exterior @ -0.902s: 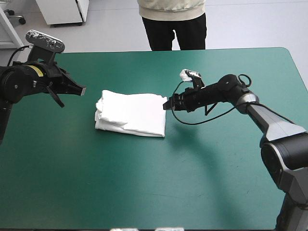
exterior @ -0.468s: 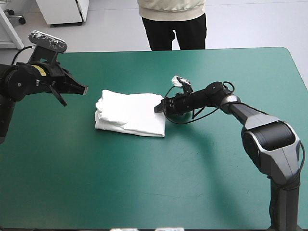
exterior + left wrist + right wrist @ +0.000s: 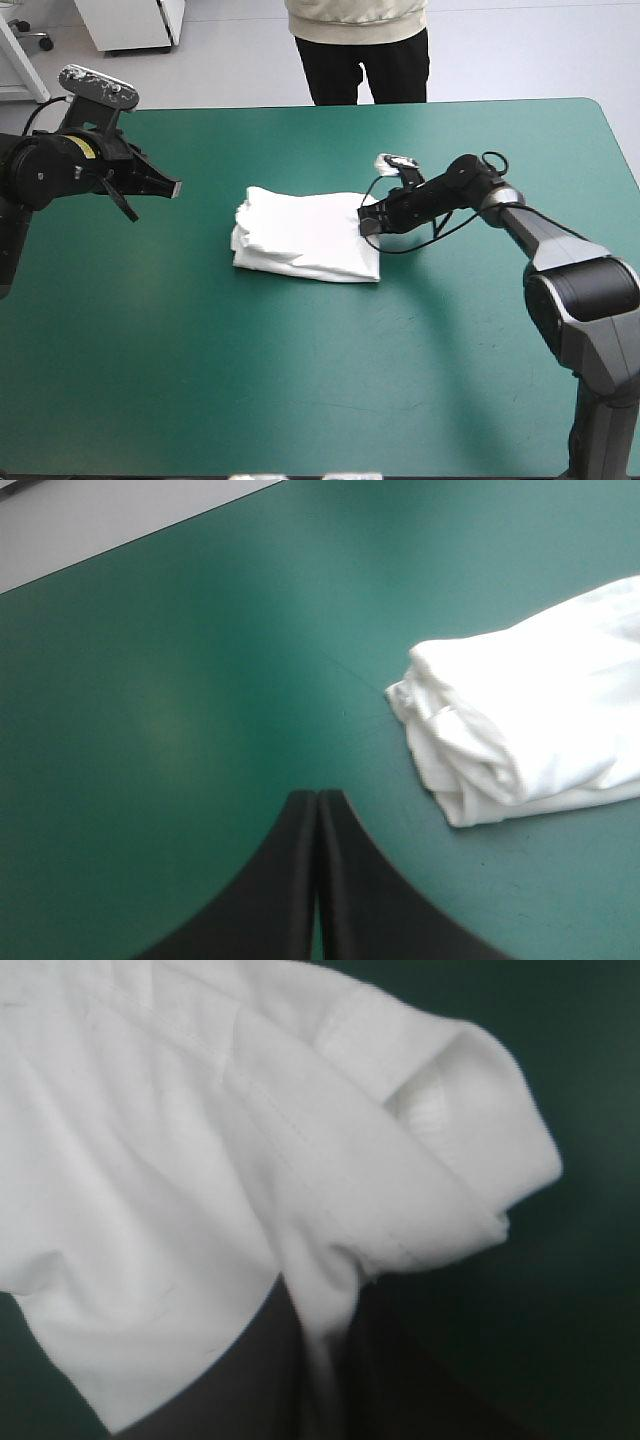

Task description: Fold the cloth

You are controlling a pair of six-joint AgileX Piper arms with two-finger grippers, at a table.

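Right hand (image 3: 367,223) pinching soft white T-shirt (image 3: 300,237) edge (folded rectangular bundle); left hand (image 3: 172,187) clenched, well apart.

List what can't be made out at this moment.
- High view: how the right tool grips the T-shirt; its tips are too small and dark at the bundle's edge.
- Right wrist view: the bundle's full outline; cloth runs out of the view.
- Left wrist view, past the shut left tool: the bundle's far part, cut off by the frame.
- All views: inner fold layers, hidden under the top layer.
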